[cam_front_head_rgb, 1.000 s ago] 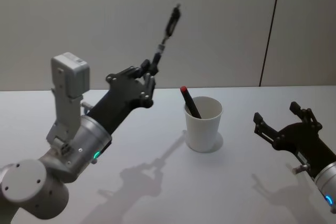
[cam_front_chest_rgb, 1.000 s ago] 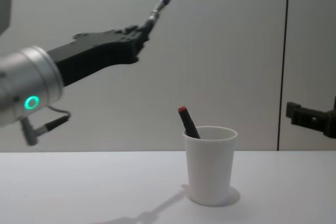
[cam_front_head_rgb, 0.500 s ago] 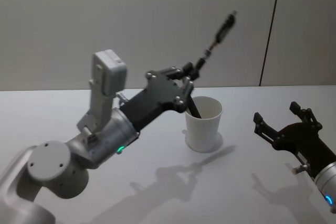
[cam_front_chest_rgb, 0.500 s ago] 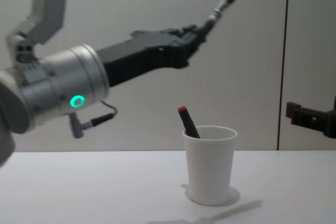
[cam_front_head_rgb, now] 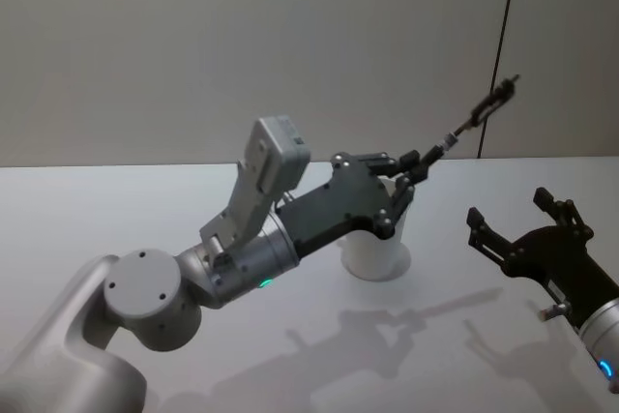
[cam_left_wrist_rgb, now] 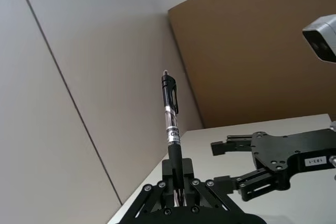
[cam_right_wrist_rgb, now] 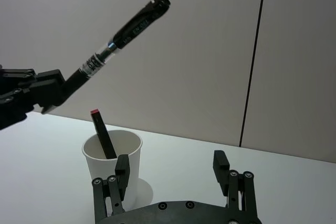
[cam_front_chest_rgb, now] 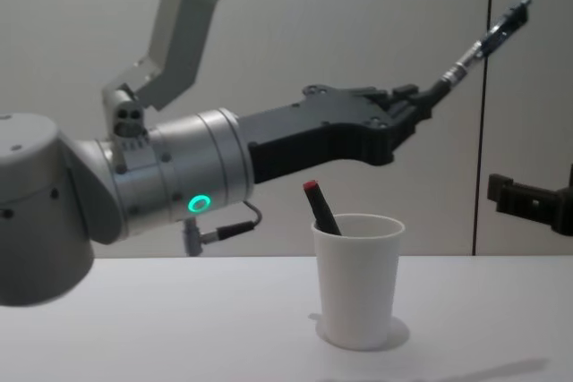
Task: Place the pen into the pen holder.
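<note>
My left gripper (cam_front_head_rgb: pixel 414 165) is shut on the lower end of a black pen (cam_front_head_rgb: pixel 471 119), which slants up and to the right. In the chest view the gripper (cam_front_chest_rgb: pixel 417 101) hangs above and slightly right of the white pen holder (cam_front_chest_rgb: pixel 358 280), with the pen (cam_front_chest_rgb: pixel 480 40) pointing away from it. A second dark pen with a red tip (cam_front_chest_rgb: pixel 320 207) leans inside the holder. The head view shows just the holder's base (cam_front_head_rgb: pixel 373 254) below the gripper. My right gripper (cam_front_head_rgb: pixel 509 206) rests open, low at the right, holding nothing.
The white table (cam_front_head_rgb: pixel 145 210) stretches to the left and front of the holder. A grey wall with a dark vertical seam (cam_front_head_rgb: pixel 495 55) stands behind. My left forearm (cam_front_chest_rgb: pixel 304 136) spans the space left of the holder at mid height.
My left arm has swung to the right with the pen, from left of the holder to above and just past it. The pen now leans further over. The right arm has not moved.
</note>
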You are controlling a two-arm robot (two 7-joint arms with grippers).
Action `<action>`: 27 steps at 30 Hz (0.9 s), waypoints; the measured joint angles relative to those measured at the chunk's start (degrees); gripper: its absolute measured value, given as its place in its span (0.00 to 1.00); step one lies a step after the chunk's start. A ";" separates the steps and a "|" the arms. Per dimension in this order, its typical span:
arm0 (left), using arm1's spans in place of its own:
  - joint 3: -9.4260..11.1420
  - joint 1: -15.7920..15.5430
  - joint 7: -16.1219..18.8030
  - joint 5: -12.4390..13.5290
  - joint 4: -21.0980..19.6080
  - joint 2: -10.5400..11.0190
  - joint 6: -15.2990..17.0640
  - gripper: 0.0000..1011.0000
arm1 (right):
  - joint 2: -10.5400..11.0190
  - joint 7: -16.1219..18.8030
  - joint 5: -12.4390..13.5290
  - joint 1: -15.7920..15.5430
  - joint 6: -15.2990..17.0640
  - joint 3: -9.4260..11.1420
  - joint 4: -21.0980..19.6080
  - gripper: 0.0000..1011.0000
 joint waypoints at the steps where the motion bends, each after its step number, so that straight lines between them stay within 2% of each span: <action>1: 0.10 -0.12 -0.11 0.11 0.22 -0.12 -0.13 0.10 | 0.00 0.00 0.00 0.00 0.00 0.00 0.00 0.99; 12: 1.22 -1.20 -0.92 0.13 2.65 -1.60 -2.34 0.10 | 0.00 0.00 0.00 0.00 0.00 0.00 0.00 0.99; 27: 1.81 -1.68 -2.97 -2.99 3.90 -2.29 -3.76 0.10 | 0.00 0.00 0.00 0.00 0.00 0.00 0.00 0.99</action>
